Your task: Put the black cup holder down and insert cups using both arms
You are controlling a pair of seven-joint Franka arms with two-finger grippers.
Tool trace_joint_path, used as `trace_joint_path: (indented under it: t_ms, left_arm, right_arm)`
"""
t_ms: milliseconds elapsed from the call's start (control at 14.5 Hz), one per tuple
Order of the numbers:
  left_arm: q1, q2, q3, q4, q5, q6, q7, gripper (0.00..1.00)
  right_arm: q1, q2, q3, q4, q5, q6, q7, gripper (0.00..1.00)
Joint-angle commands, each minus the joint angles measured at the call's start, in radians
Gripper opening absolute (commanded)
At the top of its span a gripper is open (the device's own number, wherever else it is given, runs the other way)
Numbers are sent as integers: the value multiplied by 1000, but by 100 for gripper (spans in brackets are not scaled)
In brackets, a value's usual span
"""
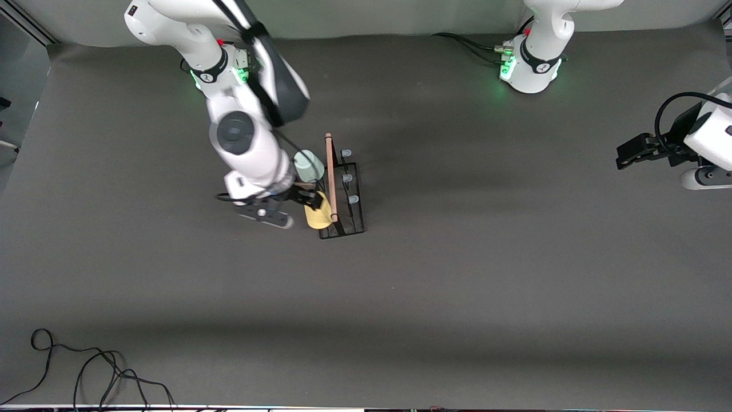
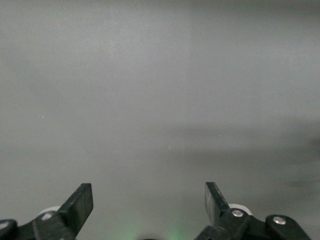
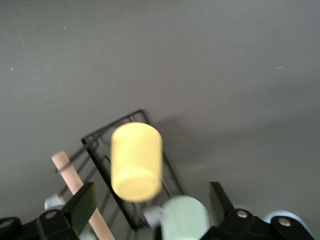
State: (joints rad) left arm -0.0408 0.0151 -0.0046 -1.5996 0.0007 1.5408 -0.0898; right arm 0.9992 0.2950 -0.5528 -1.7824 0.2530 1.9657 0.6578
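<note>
Robotics laboratory workcell. Shown by two white jointed arms with green-lit bases bolted along one edge of a table draped in plain grey sheeting, bare grey backdrop above, loose black cables trailing at the table edge nearest the front camera, wrist-mounted cameras.

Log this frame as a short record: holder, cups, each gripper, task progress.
holder: black holder stands on the table, wooden handle up
yellow cup: on a peg at the holder's end nearest the front camera
green cup: on a peg, farther from that camera
blue cup: partly hidden behind a finger of the right gripper
right gripper: open, beside the yellow cup
left gripper: open, waiting at the left arm's end of the table
progress: holder placed, two cups visibly on pegs
</note>
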Motion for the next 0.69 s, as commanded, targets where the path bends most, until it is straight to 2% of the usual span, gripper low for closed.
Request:
trace_joint_path:
  t_ms: [0,207,414,622]
  left_arm:
    - [-8,-18,3,-8,7,8,10,100]
    - [-11,-27,2,-2,7,2,10,100]
    - [-11,-29,2,3,7,-1,4,100]
    - [-10,-29,2,3,5,-1,1,100]
  right_arm:
    - [3,-83,-117,96,-20,-241,-183,100]
    - [3,-118,-240,182,-87,-414,-390,100]
    - [4,-177,-357,219,-127,-442,-581,100]
    - [4,-182,-450,253,-130,-432,-632,100]
